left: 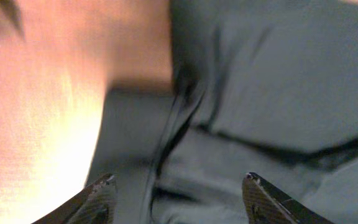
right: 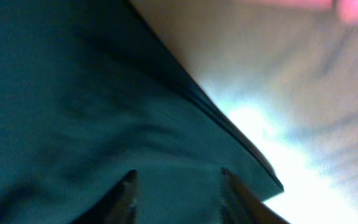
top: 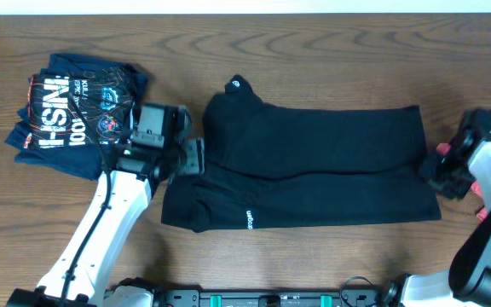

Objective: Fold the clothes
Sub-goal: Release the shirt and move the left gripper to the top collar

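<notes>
- We find the black T-shirt (top: 314,162) lying at the middle of the wooden table (top: 314,43), folded into a long band running left to right.
- One small white mark (top: 235,83) shows at its upper left corner. A line of white lettering (top: 248,219) shows near its lower left edge.
- A diagonal fold crosses the left part of the garment, and the upper layer overlaps the lower one there.
- The left gripper (top: 196,159) sits at the left edge of the black T-shirt, above the cloth.
- In the left wrist view its fingers (left: 101,199) are spread wide with layered black cloth beneath them. Nothing is pinched between them.
- The right gripper (top: 433,173) sits at the right edge of the same garment.
- In the right wrist view, which is blurred, its fingers (right: 126,193) stand apart over flat dark cloth. We see no cloth caught in the gap. The garment's edge runs diagonally beside them, with bare table beyond.
- A folded navy printed shirt (top: 79,111) rests at the upper left of the table. It lies just beyond the left arm and is not touching the black T-shirt.
- Patches of coral-red (top: 482,191) show beside the right arm, mostly hidden. We cannot tell their shape.
</notes>
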`<move>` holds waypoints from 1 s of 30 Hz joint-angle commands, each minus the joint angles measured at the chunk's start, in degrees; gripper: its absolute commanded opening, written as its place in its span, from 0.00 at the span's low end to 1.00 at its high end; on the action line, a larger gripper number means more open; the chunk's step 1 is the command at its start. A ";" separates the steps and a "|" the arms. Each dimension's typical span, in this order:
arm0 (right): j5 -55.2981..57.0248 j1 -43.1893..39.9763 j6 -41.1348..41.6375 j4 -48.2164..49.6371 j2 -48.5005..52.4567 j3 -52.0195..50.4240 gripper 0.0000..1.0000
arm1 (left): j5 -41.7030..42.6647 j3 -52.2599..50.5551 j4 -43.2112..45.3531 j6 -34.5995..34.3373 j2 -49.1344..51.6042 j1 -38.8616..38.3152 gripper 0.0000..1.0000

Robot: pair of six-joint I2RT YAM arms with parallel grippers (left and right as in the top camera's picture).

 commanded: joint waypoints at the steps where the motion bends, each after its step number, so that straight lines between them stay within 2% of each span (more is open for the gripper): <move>1: -7.96 -0.35 -4.57 0.35 -3.10 5.16 0.50 | -0.81 4.48 0.46 3.54 2.25 0.26 0.70; 7: -11.63 1.66 -10.03 1.86 -3.06 7.58 0.54 | -0.17 14.58 0.61 4.59 12.37 0.24 0.74; 16: -11.58 2.19 -10.32 1.16 -3.02 7.52 0.54 | -0.20 28.09 5.70 6.95 29.88 0.26 0.76; 30: -10.51 2.19 -10.32 0.13 -3.02 7.48 0.54 | 0.96 28.65 27.17 7.08 42.29 1.31 0.78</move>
